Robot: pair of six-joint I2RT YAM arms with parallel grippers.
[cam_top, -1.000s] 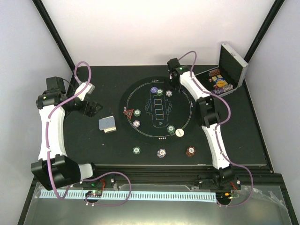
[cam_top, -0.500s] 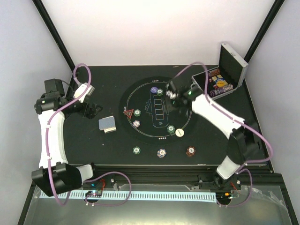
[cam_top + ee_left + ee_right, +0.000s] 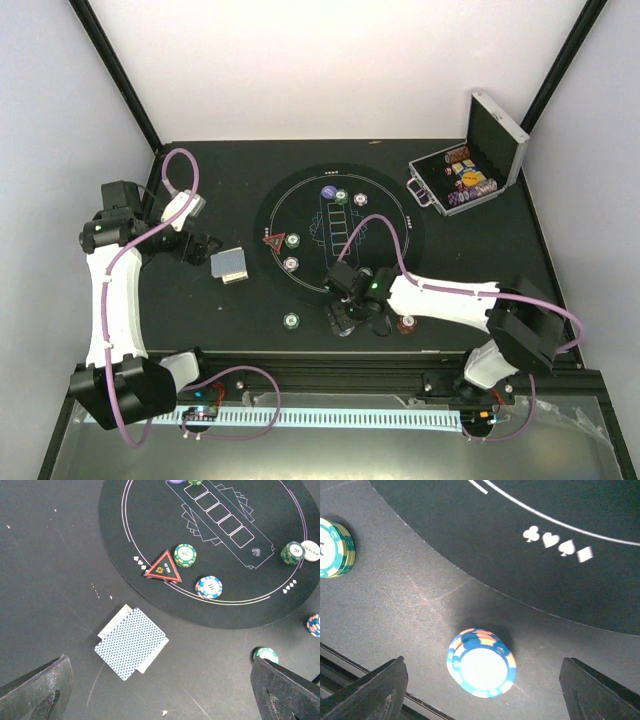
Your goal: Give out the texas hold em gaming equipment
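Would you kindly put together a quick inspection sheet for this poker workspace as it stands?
Surface: black table with round printed mat.
Job's things: card deck off the mat; triangle marker, green chip and dealer button on it; green chip stack off it, near front.
Clutter: open silver case at far right.
Grippers: left gripper open, empty; right gripper open astride blue-white chip stack, not touching.
Cables: purple cable arcs over mat.
Surroundings: light walls, black frame post.

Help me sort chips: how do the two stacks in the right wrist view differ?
The central stack is blue, orange and white; the left stack is green and yellow. The central stack lies between the right gripper's fingers; the left stack is cropped, outside them. Both lie flat off the mat.
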